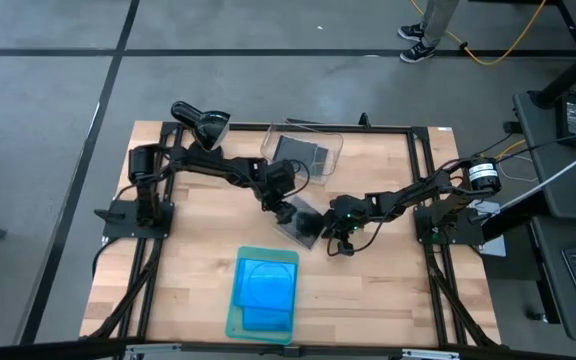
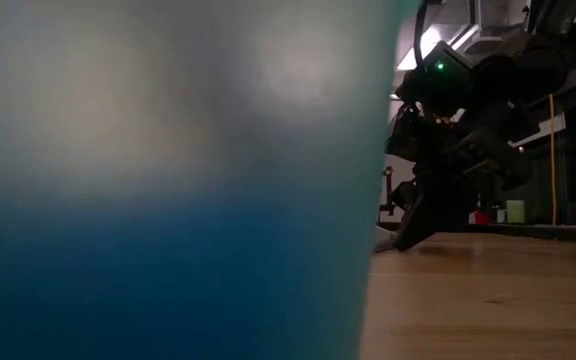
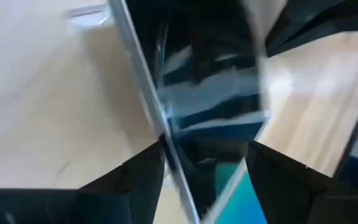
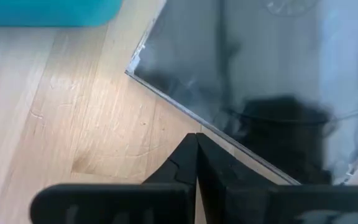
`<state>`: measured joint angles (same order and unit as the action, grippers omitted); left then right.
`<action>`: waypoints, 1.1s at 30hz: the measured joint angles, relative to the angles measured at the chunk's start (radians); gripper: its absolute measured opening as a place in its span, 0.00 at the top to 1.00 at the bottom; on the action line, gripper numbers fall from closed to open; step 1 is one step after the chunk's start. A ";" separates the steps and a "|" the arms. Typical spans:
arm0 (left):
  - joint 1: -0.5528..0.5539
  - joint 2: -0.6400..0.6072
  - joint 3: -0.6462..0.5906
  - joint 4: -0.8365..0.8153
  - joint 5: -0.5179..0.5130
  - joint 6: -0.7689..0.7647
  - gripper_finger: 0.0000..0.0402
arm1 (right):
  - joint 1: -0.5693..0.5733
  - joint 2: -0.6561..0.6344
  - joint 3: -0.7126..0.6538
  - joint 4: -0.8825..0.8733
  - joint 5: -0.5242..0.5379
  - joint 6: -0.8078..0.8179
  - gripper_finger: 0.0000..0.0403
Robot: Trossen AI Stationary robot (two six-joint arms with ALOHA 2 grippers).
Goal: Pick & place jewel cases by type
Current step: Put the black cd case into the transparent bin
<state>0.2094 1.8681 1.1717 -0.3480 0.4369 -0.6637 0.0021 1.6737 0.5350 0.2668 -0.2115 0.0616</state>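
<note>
A dark grey/clear jewel case (image 1: 306, 224) (image 4: 260, 62) lies at the table's middle. My left gripper (image 1: 286, 207) (image 3: 207, 149) stands open at the case's far left edge, slanting down, and the case (image 3: 210, 112) shows blurred between its spread fingers. My right gripper (image 1: 331, 243) (image 4: 196, 140) is shut, its tips down on the table (image 2: 408, 240) right at the case's near right edge. Bright blue jewel cases (image 1: 266, 285) lie stacked on a pale green tray (image 1: 233, 320). Another dark case (image 1: 300, 152) rests in a clear bin (image 1: 330, 140). My left gripper has the case's clear edge (image 3: 166, 124) close beside one finger (image 3: 135, 180), but the blur leaves it open whether either finger touches it. My right gripper's shut fingertips (image 4: 194, 149) point slanting down at the case's straight edge (image 4: 185, 109); whether they touch it I cannot tell.
The green tray sits at the table's near edge and fills most of the low view (image 2: 168, 200). The clear bin stands at the far edge, beside a black lamp-like head (image 1: 208, 125). Bare wood (image 1: 388, 290) shows to the near right.
</note>
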 joint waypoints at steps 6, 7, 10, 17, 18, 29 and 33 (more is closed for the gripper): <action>0.039 -0.061 0.000 -0.157 -0.105 0.072 0.46 | 0.000 0.001 0.000 -0.004 0.000 -0.007 0.98; 0.044 -0.073 0.000 -0.165 -0.116 0.075 0.46 | 0.000 0.001 0.000 -0.004 0.000 -0.011 0.98; 0.052 -0.099 0.000 -0.155 -0.119 0.075 0.46 | 0.000 0.001 0.000 -0.004 0.000 -0.015 0.98; 0.024 -0.092 0.000 -0.043 -0.052 0.076 0.62 | 0.000 0.001 -0.001 -0.003 0.000 -0.015 0.98; 0.020 -0.086 0.000 -0.046 -0.051 0.082 0.67 | 0.000 0.001 -0.001 -0.003 0.000 -0.015 0.98; 0.014 -0.007 0.000 -0.011 -0.050 0.136 1.00 | 0.000 0.001 -0.001 -0.002 -0.001 0.011 0.98; 0.017 0.024 0.000 -0.005 -0.041 0.136 1.00 | 0.003 0.001 -0.001 -0.001 0.000 0.012 0.98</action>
<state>0.2260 1.8920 1.1717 -0.3530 0.3955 -0.5274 0.0048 1.6749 0.5343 0.2657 -0.2115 0.0733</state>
